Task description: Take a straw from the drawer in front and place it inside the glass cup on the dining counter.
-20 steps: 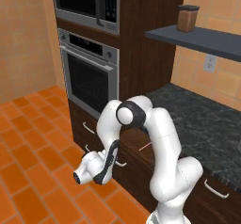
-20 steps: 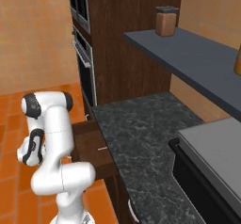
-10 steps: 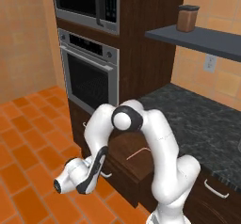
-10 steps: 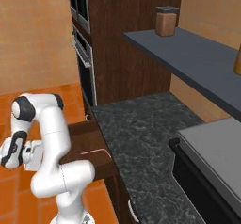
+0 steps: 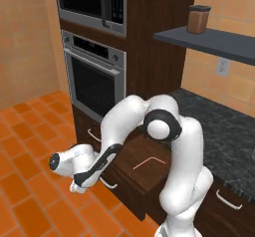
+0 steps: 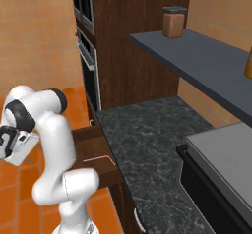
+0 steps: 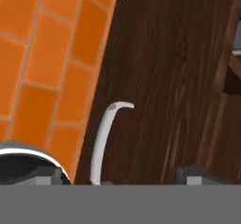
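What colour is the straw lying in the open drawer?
Pink-red straw, clearest in the left base view.

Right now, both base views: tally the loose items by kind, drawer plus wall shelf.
Straw, in the open drawer: 1
Brown canister, on the wall shelf: 1
Amber jar, on the wall shelf: 1
Total: 3

You're looking at a glossy white arm [image 5: 179, 166] of rounded, tube-like links, dark grey caps at the joints, a dark band along the forearm, and a white hand.
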